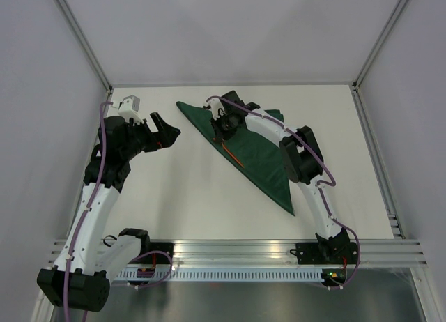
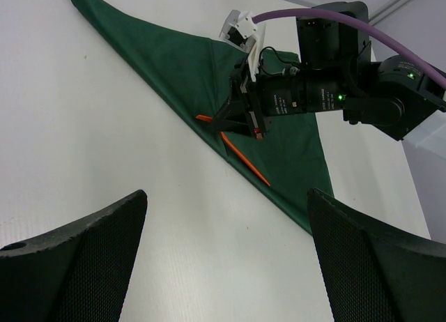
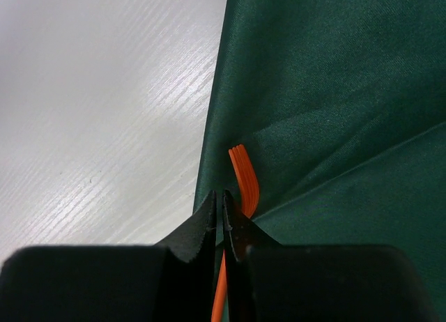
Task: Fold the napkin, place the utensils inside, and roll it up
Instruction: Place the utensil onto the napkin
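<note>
The napkin (image 1: 259, 158) is dark green cloth folded into a long triangle at the back middle of the table; it also shows in the left wrist view (image 2: 174, 64) and the right wrist view (image 3: 334, 92). The utensil (image 1: 234, 155), a thin orange-red plastic fork, lies on it along the folded left edge, with its tines (image 3: 245, 179) curving up. My right gripper (image 1: 224, 132) is low over the napkin's edge, jaws shut, with the fork's handle under them; it also shows in the left wrist view (image 2: 230, 123) and the right wrist view (image 3: 223, 203). My left gripper (image 1: 166, 135) is open and empty above bare table, left of the napkin (image 2: 226, 193).
The white table (image 1: 181, 189) is enclosed by white walls at the left, back and right, with metal posts (image 1: 83, 40) in the back corners. An aluminium rail (image 1: 237, 252) carrying the arm bases runs along the near edge.
</note>
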`<state>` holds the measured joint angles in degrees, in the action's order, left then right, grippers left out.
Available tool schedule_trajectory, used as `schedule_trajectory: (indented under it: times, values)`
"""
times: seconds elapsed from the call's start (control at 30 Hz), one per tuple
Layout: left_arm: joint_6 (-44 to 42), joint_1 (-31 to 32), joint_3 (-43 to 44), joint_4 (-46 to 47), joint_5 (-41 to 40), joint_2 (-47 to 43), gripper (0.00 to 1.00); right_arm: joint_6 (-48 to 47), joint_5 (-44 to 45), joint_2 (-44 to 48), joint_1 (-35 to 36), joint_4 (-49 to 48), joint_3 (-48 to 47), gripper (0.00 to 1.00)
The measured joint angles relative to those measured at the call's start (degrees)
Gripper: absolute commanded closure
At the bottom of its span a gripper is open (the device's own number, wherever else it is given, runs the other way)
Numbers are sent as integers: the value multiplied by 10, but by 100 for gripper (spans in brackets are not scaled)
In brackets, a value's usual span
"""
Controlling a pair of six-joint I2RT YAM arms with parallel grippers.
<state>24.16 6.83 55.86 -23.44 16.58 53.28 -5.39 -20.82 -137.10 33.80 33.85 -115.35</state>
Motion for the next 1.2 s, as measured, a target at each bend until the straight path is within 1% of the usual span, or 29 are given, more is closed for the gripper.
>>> schedule_trajectory:
  times: [0.6,0.9,0.97,1.0,1.2]
  values:
    - [0,0,0,0,0,0,1,0,1,0,-28,0,0,89]
    - [0,0,0,0,0,2,1,-3,1,0,-29,0,0,89]
    - [0,0,0,0,0,2,1,-4,1,0,-29,0,0,86]
    - [0,0,0,0,0,3,1,-4,1,0,-29,-1,1,83]
    - [0,0,0,0,0,3,1,-5,14,7,-29,-8,31,78]
